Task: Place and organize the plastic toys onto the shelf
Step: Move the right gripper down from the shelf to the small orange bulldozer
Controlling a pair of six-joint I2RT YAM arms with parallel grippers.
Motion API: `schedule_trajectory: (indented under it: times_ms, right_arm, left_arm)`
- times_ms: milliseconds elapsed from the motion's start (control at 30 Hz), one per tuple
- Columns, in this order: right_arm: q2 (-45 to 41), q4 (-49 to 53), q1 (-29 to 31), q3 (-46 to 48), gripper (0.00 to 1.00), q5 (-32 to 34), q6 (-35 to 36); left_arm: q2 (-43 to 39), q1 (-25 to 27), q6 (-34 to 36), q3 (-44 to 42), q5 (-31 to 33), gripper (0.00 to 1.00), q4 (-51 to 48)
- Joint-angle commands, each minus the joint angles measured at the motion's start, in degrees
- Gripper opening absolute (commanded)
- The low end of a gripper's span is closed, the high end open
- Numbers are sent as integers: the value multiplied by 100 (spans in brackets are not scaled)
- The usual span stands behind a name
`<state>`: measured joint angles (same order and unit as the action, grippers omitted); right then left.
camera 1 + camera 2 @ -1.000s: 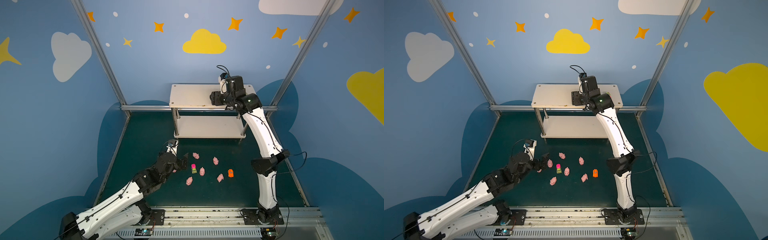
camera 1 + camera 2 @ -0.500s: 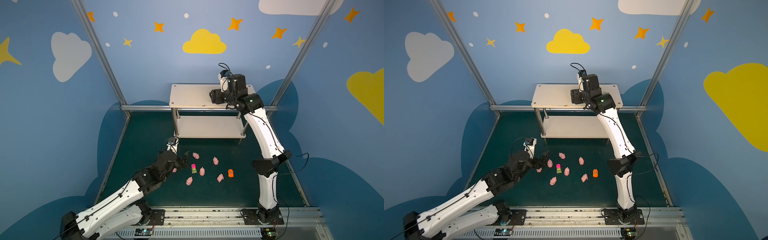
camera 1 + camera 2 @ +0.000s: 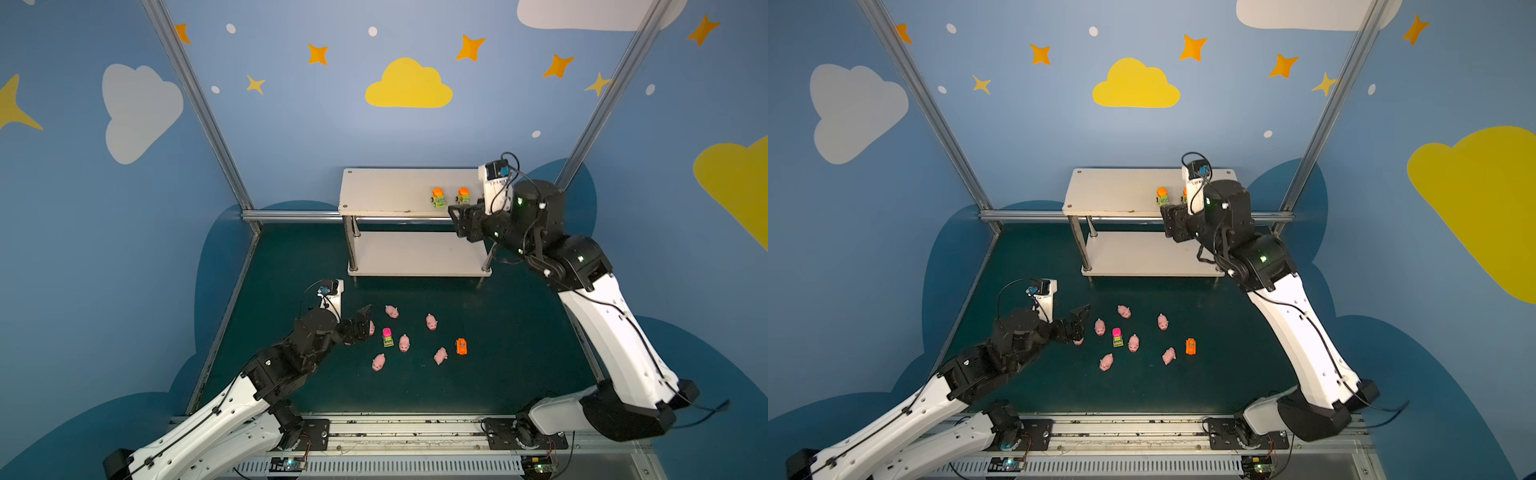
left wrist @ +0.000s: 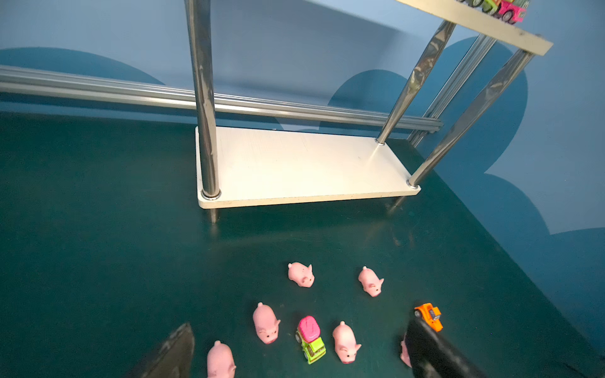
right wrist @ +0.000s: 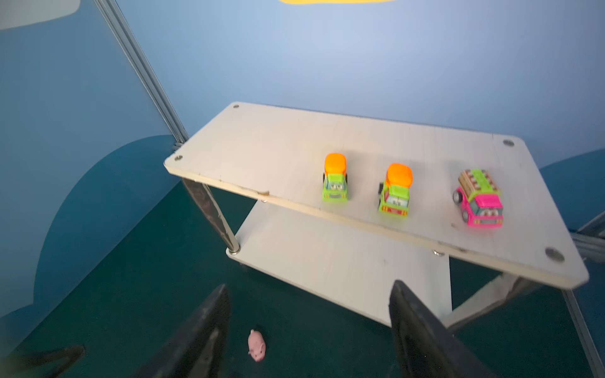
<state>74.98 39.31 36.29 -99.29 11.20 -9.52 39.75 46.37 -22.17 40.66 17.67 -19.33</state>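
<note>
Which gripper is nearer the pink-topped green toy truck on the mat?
Left. The left gripper is open right beside the pink-topped green toy truck; the right gripper is away at the top board of the white chrome-legged shelf.

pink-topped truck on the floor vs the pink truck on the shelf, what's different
Colours swap: the floor truck has a green cab and pink load, the shelf truck a pink cab and green load. The floor truck stands on the mat among pigs; the shelf truck on the top board beside orange-topped trucks. Both stand upright on wheels.
</note>
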Motion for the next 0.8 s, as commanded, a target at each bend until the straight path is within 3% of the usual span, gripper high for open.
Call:
schedule_trajectory:
  times_ms: [0, 233, 467, 600, 767]
  right_arm:
    - [-578, -8, 94, 1294, 75, 92, -588]
    - [-2040, -23, 479, 3591, 75, -7, -1478]
    - [-2879, -543, 754, 5380, 75, 80, -2189]
    - [-2865, -1061, 757, 6288, 73, 3, -2509]
    - [-2796, -1582, 761, 7039, 71, 268, -2933]
  left_arm:
    - [-318, 94, -714, -417, -235, 100, -91]
    - [-895, 588, -1244, -1187, -143, 100, -57]
    - [-836, 812, -1390, -1339, 59, 100, -167]
    - [-338, 810, -1273, -1395, 157, 100, 196]
    - [887, 744, -973, -1149, 88, 100, 1037]
